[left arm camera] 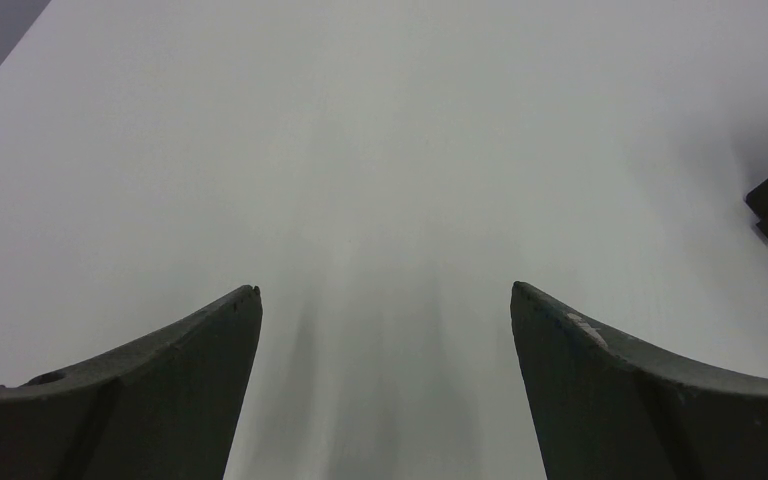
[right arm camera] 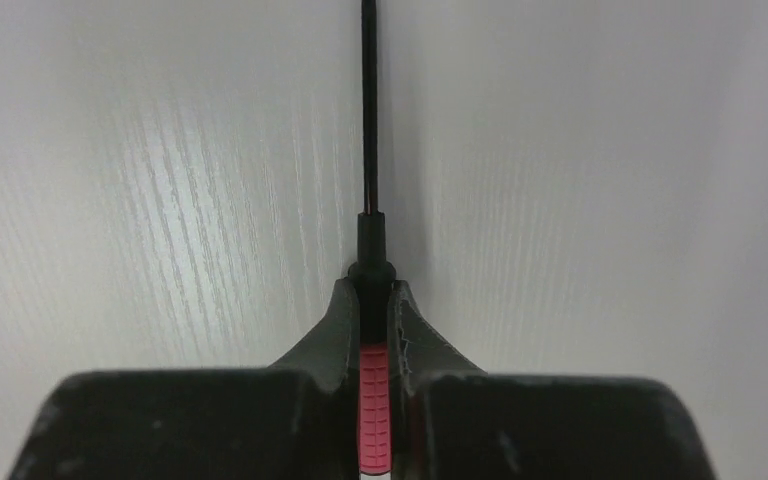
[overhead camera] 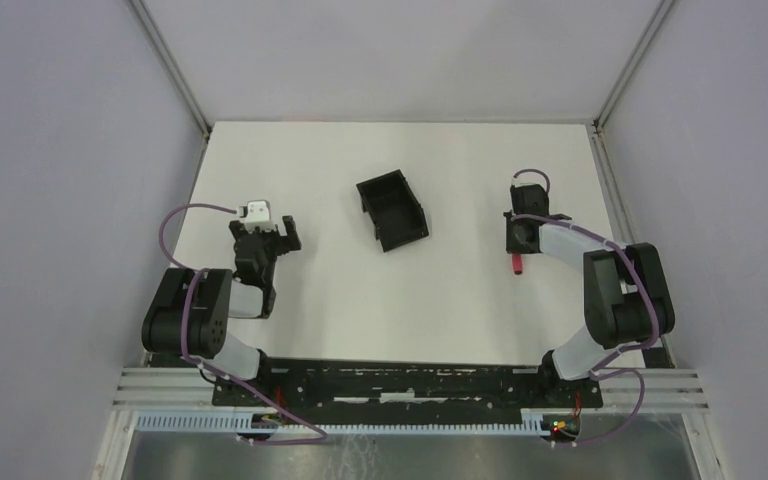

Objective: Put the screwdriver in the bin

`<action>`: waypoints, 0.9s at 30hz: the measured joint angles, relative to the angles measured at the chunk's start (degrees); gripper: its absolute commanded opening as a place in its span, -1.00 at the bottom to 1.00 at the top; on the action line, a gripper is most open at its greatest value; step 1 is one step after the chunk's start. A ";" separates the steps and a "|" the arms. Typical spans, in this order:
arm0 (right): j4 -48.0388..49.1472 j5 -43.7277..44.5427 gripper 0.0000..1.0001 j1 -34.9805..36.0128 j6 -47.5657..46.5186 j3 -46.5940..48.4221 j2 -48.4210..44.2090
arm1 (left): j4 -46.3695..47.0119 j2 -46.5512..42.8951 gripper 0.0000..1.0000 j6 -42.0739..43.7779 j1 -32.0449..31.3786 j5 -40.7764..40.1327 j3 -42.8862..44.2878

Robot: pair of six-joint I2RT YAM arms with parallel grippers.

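There's the little screwdriver with the ribbed red handle and thin black shaft [right arm camera: 372, 240], pinched tight in the right pincer [right arm camera: 371, 295]! The two dark fingers [right arm camera: 332, 330] are closed on the front of the handle. The shaft runs straight out ahead of the fingertips, and the rest of the red grip runs back between the fingers toward the wrist. It sits low over the white wood-grain table [overhead camera: 360, 300], though I can't tell if it's touching. From above, a bit of red pokes out just behind that pincer. The small black plastic open-top bin [overhead camera: 397, 210] lies well off to the pincer's left, standing at an angle, about midway between the two arms. Further left again, the left pincer [left arm camera: 385, 300] hangs wide open over bare tabletop, gripping nothing. A dark corner shows off to its right.
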 measured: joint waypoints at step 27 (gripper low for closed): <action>-21.55 -10.16 -1.00 0.85 -1.03 40.87 -0.76 | 0.00 0.00 1.00 0.00 0.00 0.00 -0.04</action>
